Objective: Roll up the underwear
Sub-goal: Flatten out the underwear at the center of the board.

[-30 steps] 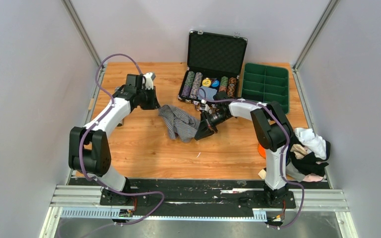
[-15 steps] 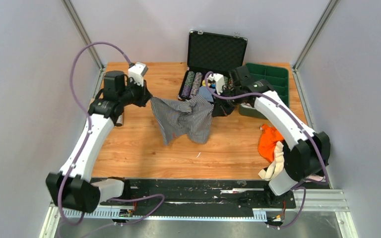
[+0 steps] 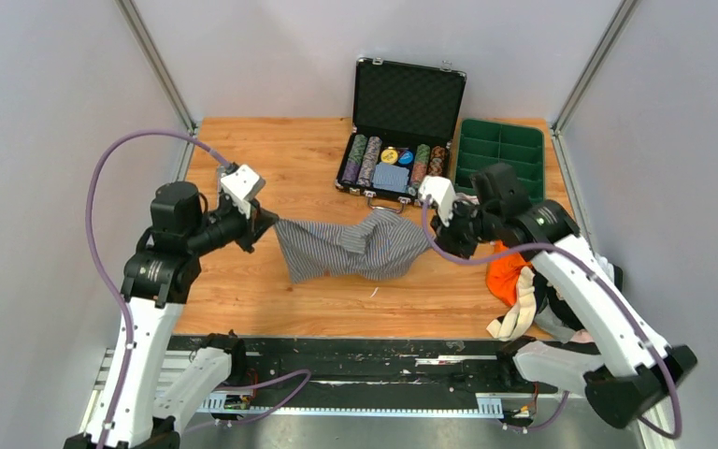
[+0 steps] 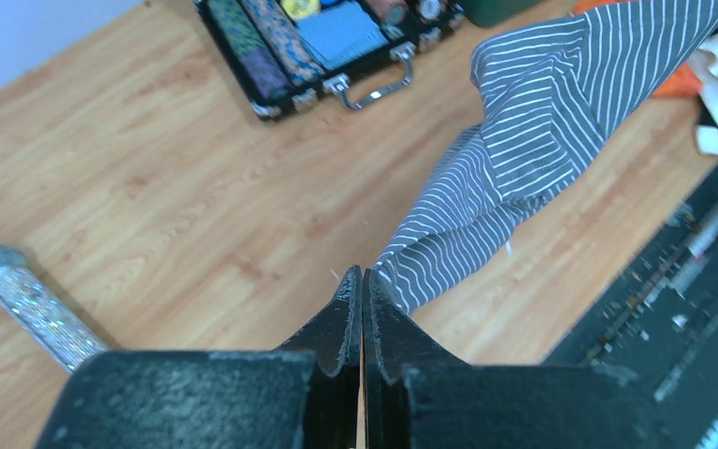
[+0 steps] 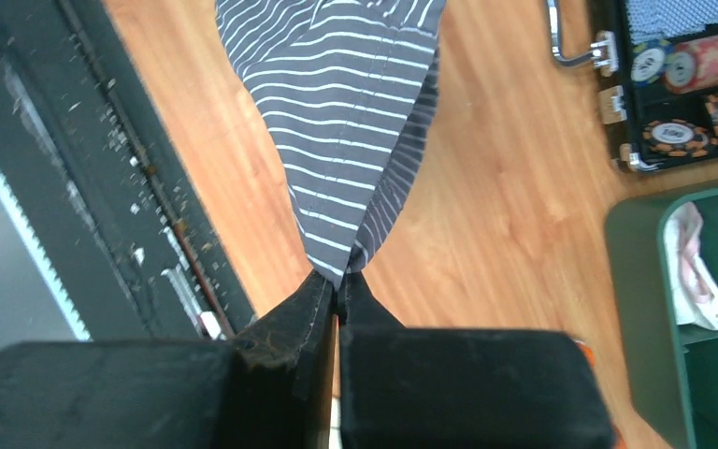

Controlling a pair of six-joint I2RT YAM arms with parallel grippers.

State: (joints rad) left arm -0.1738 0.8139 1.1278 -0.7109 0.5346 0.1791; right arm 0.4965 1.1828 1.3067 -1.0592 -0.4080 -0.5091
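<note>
The grey-and-white pinstriped underwear hangs stretched above the table between my two grippers. My left gripper is shut on its left corner; the cloth runs away from the closed fingertips. My right gripper is shut on its right corner, with the cloth pinched at the tips. An orange piece lies at the right, with white and beige cloth and a black piece near the right arm.
An open black case of poker chips stands at the back centre. The green compartment tray sits at the back right, with a pale cloth in one cell. A glittery silver cylinder lies at the left. The black front rail runs along the near edge.
Both arms have risen and moved apart. The striped underwear went from a hanging bunch to a wide, higher, stretched span.
</note>
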